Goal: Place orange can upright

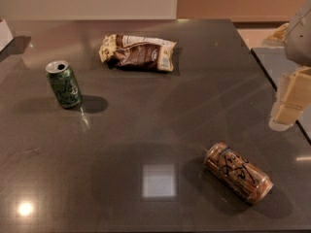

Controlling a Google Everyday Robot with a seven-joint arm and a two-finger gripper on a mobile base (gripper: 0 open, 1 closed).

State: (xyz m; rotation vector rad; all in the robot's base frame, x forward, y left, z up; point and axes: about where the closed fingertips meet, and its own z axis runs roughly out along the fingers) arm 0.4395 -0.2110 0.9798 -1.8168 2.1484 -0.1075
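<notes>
The orange can (238,172) lies on its side on the dark grey table (146,130), at the front right, with its silver top facing front-right. The black script on its side faces up. My gripper (291,99) hangs at the right edge of the view, above the table's right edge. It is behind and to the right of the orange can, apart from it, and holds nothing that I can see.
A green can (64,84) stands upright at the left. A brown and cream snack bag (138,52) lies flat at the back middle. A white object (4,33) shows at the far left edge. The table's right edge (277,89) runs just under the gripper.
</notes>
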